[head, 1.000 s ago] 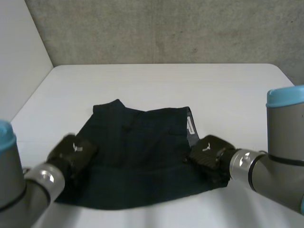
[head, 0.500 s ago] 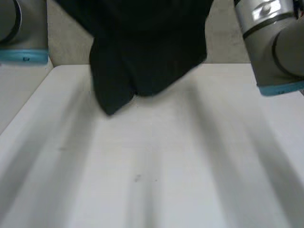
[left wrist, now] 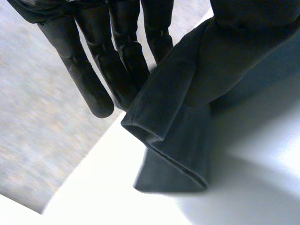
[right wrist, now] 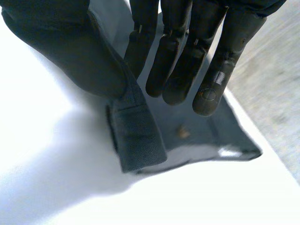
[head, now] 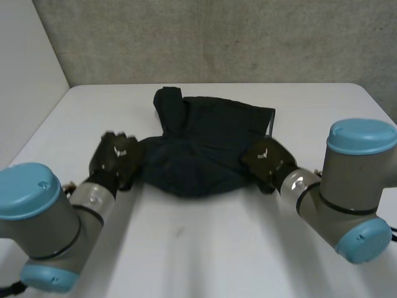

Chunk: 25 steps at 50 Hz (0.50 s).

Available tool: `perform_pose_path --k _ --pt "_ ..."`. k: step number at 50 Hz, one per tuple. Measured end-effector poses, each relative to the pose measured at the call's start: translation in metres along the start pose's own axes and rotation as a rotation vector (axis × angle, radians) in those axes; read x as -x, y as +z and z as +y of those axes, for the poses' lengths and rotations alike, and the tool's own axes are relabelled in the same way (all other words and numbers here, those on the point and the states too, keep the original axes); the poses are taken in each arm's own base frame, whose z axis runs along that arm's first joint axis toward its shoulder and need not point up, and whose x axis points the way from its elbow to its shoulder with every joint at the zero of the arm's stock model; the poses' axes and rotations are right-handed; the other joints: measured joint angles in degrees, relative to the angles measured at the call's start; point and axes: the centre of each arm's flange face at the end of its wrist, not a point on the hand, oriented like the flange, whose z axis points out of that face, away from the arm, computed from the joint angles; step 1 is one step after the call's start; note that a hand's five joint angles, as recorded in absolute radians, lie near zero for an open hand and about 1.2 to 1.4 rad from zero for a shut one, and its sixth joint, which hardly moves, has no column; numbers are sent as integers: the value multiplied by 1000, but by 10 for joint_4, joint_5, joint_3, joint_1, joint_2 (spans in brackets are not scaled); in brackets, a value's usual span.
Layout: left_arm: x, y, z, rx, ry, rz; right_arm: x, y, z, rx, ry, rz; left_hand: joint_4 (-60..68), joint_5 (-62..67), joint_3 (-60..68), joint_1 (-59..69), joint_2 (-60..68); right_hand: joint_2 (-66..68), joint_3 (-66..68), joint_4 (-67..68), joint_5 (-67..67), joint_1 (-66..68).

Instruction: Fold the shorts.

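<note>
Shorts [head: 205, 139] lie mid-table [head: 205, 248], a dark heap, not flat. The near edge sags in a curve twd the robot, and a rolled lump stands up at the far-left corner.

L side: left hand [head: 116, 158] is at the shorts' left near corner. In the wrist view the fingers [left wrist: 110, 61] are straight, w/ a doubled fold of cloth touching them and running up the thumb side. Reads as a pinch on the shorts, not a free hand.

R side: right hand [head: 267, 158] is at the right near corner, same story. Fingers [right wrist: 168, 61] are straight over the grey inner lining, cloth bunched up beside them, hem corner doubled over below the fingertips. So both hands are gripping cloth, one corner each, arms low over the table.

Step, IMO: lay-out or first fold in hand, nothing neat yet, early in the job. Next move prob needs the 2 corners drawn apart & twd the robot to take out the slack. Then set the edge flat and let go w/o dragging cloth along. Watch that far-left lump: it'll want flattening or the fold goes crooked. The doubled corners need a clean release too.
</note>
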Motion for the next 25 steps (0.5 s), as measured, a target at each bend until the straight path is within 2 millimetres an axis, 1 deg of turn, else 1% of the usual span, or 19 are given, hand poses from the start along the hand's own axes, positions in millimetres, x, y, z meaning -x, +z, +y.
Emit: perform_pose_path --k 2,4,5,9,10,12,15,17,19,22,23,25 --pt "-3 -8 3 50 3 31 5 -4 6 43 -1 -30 0 0 0 0 0 0 0 0 0 0" --pt "-3 -20 3 121 4 72 10 -12 11 95 6 -69 0 0 0 0 0 0 0 0 0 0" --pt "-2 -23 3 134 3 79 11 -14 11 104 8 -76 0 0 0 0 0 0 0 0 0 0" --pt "1 -44 -1 247 -1 139 15 -29 11 168 27 -136 0 0 0 0 0 0 0 0 0 0" --pt "1 -44 -1 247 -1 139 15 -29 11 168 27 -136 0 0 0 0 0 0 0 0 0 0" --pt "2 -56 -2 308 -1 174 17 -40 9 207 35 -175 0 0 0 0 0 0 0 0 0 0" --pt "2 -68 -3 367 -2 211 18 -48 7 237 32 -203 0 0 0 0 0 0 0 0 0 0" --pt "1 -83 -4 437 -5 255 18 -62 7 289 7 -249 0 0 0 0 0 0 0 0 0 0" --pt "0 -95 -4 493 -9 292 17 -70 7 317 -10 -271 0 0 0 0 0 0 0 0 0 0" --pt "-1 -106 -4 543 -14 327 15 -83 8 361 -35 -303 0 0 0 0 0 0 0 0 0 0" --pt "-2 -113 -3 573 -18 348 13 -91 9 386 -47 -320 0 0 0 0 0 0 0 0 0 0" --pt "-3 -118 -3 591 -20 362 12 -96 10 403 -55 -331 0 0 0 0 0 0 0 0 0 0"
